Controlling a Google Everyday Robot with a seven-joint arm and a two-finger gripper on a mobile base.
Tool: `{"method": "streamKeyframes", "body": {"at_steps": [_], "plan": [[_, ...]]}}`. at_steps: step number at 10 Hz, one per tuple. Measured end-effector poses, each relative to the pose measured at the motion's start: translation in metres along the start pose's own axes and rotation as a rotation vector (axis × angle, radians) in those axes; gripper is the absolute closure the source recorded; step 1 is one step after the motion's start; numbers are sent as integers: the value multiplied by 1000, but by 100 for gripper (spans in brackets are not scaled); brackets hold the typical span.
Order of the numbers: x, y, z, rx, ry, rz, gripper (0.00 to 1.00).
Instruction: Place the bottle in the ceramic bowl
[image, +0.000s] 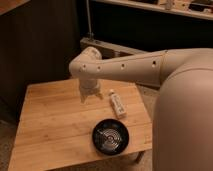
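Note:
The small white bottle (117, 103) lies on its side on the wooden table (50, 125), near the right edge. The black ceramic bowl (110, 136) with pale rings inside sits on the table near the front right, below the bottle, and holds nothing. My gripper (89, 97) hangs from the white arm over the table's back middle, a little left of the bottle's cap and above the surface. It holds nothing.
The big white arm body (185, 115) fills the right side and hides the table's right edge. A dark wall and a metal shelf frame (100, 45) stand behind the table. The floor shows at the front left.

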Motion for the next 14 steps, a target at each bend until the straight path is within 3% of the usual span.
{"method": "streamKeyframes", "body": {"at_steps": [3,6,8,10,14], "plan": [[-42,-29,-4,2,-46,-64,35],[-68,-62,10,22,-40,-95,35],[-74,-85,24,14,-27,-107,35],[-74,-103,35,-21,-30,-112,35],[-68,-133,78,-44,11,-110,35]]}}
